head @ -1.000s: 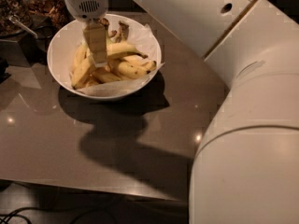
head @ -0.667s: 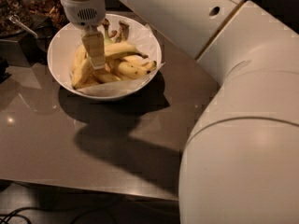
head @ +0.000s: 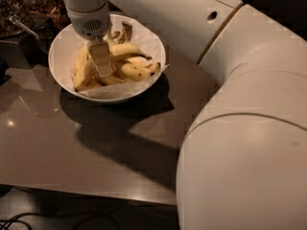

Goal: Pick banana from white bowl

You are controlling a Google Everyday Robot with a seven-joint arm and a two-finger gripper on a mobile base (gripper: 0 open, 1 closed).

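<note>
Hanging straight down from its ribbed white wrist, the cream-coloured gripper point(head: 106, 71) is sunk among the fruit in the large round white bowl point(head: 61, 47). From where I stand I can't tell whether it has closed on anything.

The long, smooth pale-yellow banana point(head: 127, 50) lies in the bowl just beside the gripper on the far side, running off toward the rim. Shorter, spottier yellow bananas point(head: 139, 72) crowd in below it, and another lies to the other side. Crinkled white paper lining point(head: 120, 91) shows along the near edge.

I'd say this is the grasping step. To do it well, the gripper should take the long banana across its thick middle, squeeze gently, then lift straight up so that neither neighbours nor paper follow. The bowl stands on a flat grey-brown table point(head: 57, 147).
</note>
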